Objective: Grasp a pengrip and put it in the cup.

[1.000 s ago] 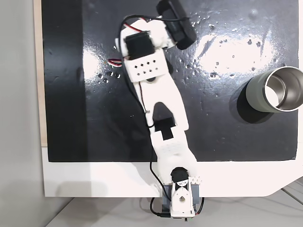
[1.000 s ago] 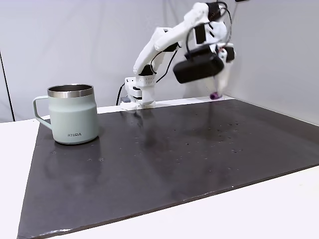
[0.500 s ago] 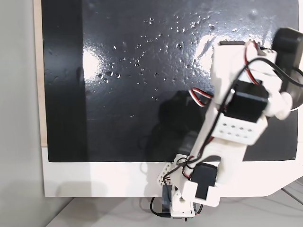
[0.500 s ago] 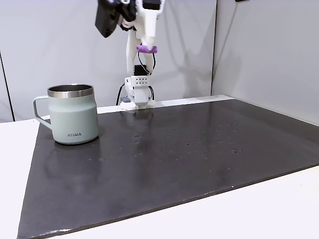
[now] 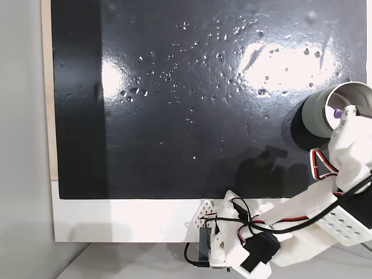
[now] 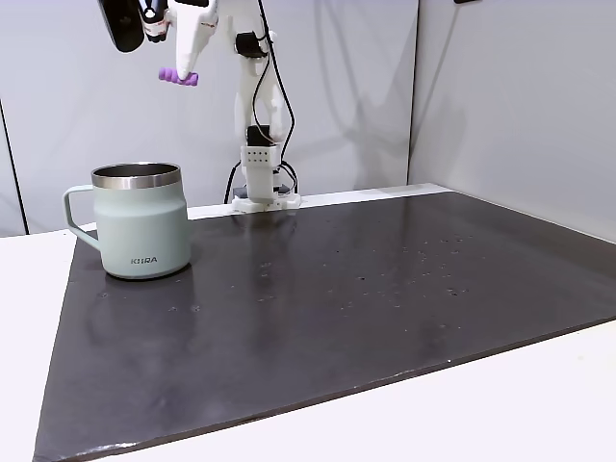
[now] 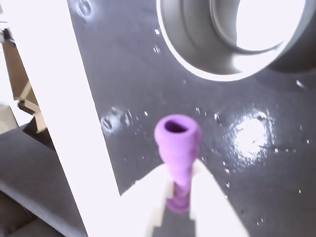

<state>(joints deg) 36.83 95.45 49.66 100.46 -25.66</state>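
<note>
Carrying pengrip point(image 7: 177, 148) pinched in my closed claw point(image 7: 178, 190), high above cup point(image 6: 141, 221); next: centre over mouth, release.

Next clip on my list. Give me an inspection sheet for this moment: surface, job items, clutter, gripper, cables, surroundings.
Surface: black mat on a white table, glossy, speckled with small droplets or marks.
Pengrip: light-purple pengrip held in the air, above the cup and a little to its right in a fixed view; its open end faces the wrist view.
Cup: grey-green cup with handle, upright near the mat's left edge in that fixed view, steel inside; contents cannot be told.
Clutter: nothing seen.
Gripper: gripper shut on the pengrip's lower end.
Cables: black and red-white leads along the arm near its base.
Surroundings: grey wall panels behind the table.
</note>
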